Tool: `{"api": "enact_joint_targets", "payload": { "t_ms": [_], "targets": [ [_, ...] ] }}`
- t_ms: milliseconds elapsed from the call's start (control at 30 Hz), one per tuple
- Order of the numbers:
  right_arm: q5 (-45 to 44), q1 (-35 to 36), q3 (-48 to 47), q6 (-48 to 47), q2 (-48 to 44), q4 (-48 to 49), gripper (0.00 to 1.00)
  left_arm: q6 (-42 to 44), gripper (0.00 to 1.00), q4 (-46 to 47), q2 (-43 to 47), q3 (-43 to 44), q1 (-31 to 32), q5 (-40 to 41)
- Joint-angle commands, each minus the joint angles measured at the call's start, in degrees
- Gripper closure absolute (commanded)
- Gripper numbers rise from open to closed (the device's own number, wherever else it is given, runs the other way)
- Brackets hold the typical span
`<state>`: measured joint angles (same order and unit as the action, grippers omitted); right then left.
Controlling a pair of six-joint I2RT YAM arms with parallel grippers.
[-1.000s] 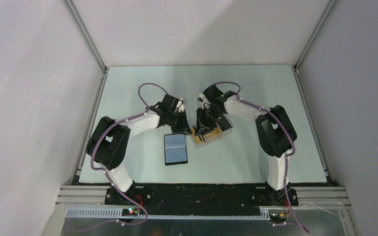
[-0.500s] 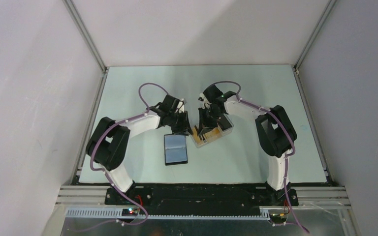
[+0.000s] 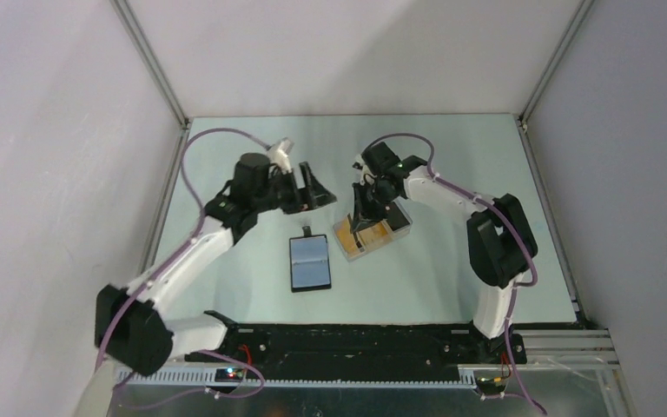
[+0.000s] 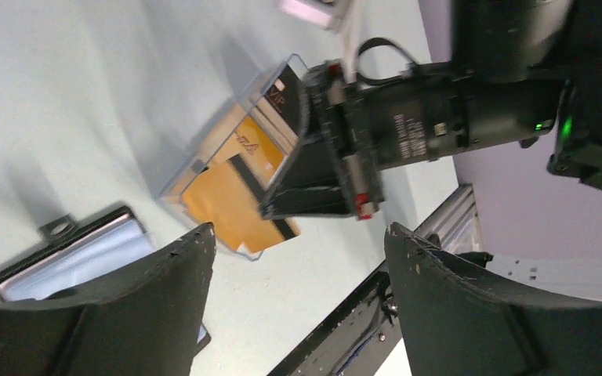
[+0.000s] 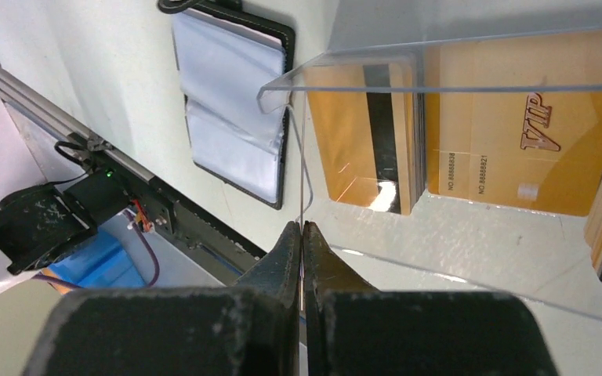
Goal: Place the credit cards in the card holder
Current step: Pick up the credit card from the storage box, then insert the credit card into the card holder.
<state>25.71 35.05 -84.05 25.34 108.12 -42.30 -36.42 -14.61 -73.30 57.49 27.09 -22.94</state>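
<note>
The card holder (image 3: 310, 262) lies open on the table, pale blue lining up, also in the right wrist view (image 5: 231, 133) and the left wrist view (image 4: 70, 252). Gold credit cards (image 5: 486, 141) with black stripes lie in a clear tray (image 3: 395, 228). My right gripper (image 3: 360, 221) is at the tray's near-left corner. In its own view, my right gripper (image 5: 303, 225) is shut on one thin credit card (image 5: 305, 157) seen edge-on. My left gripper (image 3: 311, 189) hangs open above the table behind the card holder; nothing is between its jaws (image 4: 299, 231).
The clear tray (image 4: 227, 117) sits just right of the card holder. Grey walls enclose the table on three sides. The black base rail (image 3: 356, 340) runs along the near edge.
My left arm lifted and drew back from the card holder's far edge, and its gripper opened. My right gripper closed on a card at the tray.
</note>
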Motion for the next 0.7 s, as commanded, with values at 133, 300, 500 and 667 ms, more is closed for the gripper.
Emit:
{"api": "enact_joint_targets", "payload": {
  "t_ms": [133,300,500,667],
  "targets": [
    [0.48,-2.58,-1.19,-0.8,-7.54,-0.13,1.0,-1.41,0.19,3.21,9.76,-18.73,-11.42,-5.64],
    [2.09,-4.14,-0.35,-1.23,-10.71,-0.17,1.0,-0.38,0.29,3.52,8.84,-25.06,-14.53,-8.26],
    [6.67,-4.12,1.82,-0.96,-14.38,1.53,1.0,0.85,0.41,3.61,3.86,-28.16,-18.24,-7.13],
    [9.34,-2.61,3.58,-0.72,-16.16,4.34,1.0,3.34,0.42,3.62,-2.74,-27.48,-18.95,-5.16]
  ]
}}
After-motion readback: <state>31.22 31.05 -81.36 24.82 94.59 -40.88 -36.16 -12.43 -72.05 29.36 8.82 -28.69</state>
